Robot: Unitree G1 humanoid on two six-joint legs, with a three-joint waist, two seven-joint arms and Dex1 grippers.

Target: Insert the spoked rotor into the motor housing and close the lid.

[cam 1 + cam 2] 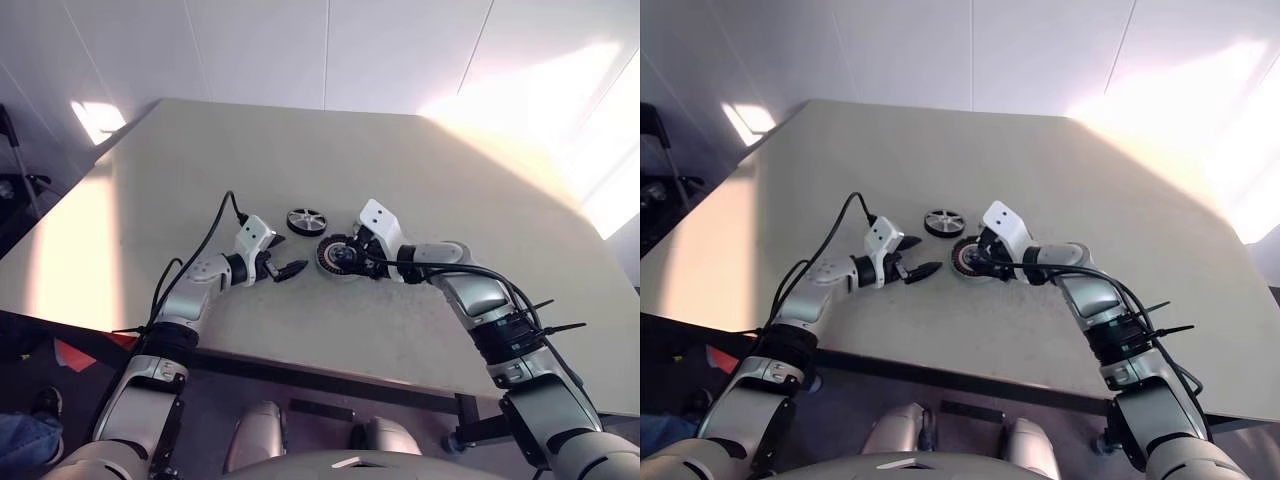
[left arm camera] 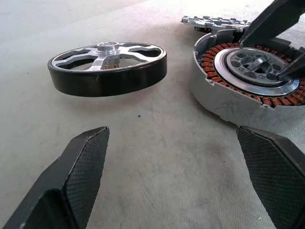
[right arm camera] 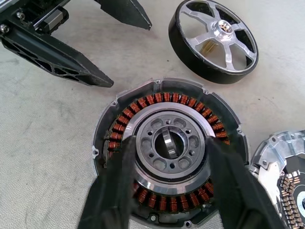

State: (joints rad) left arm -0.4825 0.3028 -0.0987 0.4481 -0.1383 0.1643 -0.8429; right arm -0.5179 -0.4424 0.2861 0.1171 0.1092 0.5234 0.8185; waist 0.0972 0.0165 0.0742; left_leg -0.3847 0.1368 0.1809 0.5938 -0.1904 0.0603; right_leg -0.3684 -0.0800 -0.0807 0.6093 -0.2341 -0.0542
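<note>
The spoked rotor is a flat wheel with a smooth black rim, bright silver spokes and a raised hub; it lies flat on the pale, scuffed table, at the centre of the head view. Just right of it sits the motor housing, a grey round shell ringed inside with coppery winding teeth around a machined silver core with a small ring in its bore. The lid, ribbed silvery metal, lies at its far side, touching or nearly so. The right claw straddles the housing's core, fingers parted, gripping nothing. The left claw hovers wide open, empty, over bare table before both parts.
</note>
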